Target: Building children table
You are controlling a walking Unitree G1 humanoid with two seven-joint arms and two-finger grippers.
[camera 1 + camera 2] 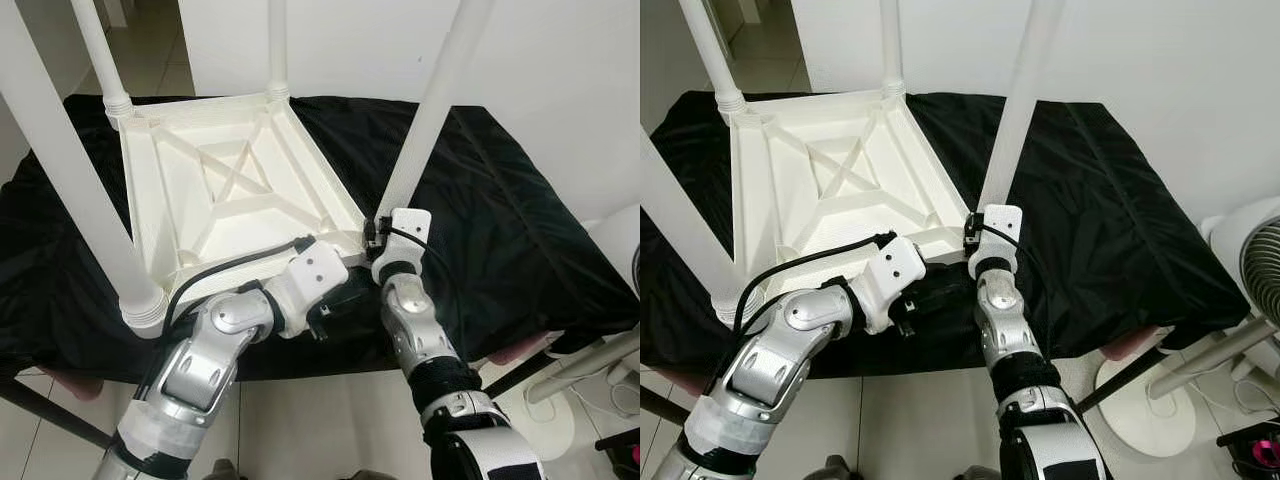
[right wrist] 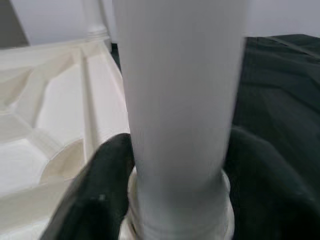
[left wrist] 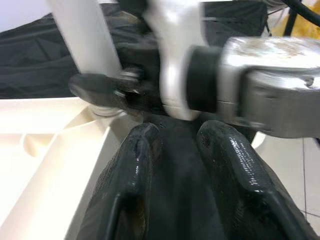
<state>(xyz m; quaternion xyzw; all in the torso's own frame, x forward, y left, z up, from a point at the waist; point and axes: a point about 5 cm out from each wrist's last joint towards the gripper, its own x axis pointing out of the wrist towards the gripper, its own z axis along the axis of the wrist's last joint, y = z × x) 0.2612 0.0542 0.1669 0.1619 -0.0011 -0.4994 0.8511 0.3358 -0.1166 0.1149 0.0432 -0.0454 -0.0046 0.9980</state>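
Note:
A white plastic table top [image 1: 230,190] lies upside down on a black cloth [image 1: 500,230]. Its legs stand upward from the corners. At the base of the near-right leg [image 1: 430,110], where it meets the corner socket, my right gripper [image 1: 376,232] is shut on the leg. In the right wrist view the leg [image 2: 180,100] stands between the black fingers [image 2: 100,195]. My left gripper [image 1: 335,300] lies low by the table's near edge, just left of the right wrist. It is open, and between its fingers [image 3: 135,165] I see black cloth and nothing held.
The near-left leg [image 1: 70,170], far-left leg [image 1: 100,50] and far-right leg [image 1: 277,45] rise around the arms. A white fan [image 1: 1250,270] on a round base [image 1: 1150,400] stands at the right. A white wall is behind, tiled floor in front.

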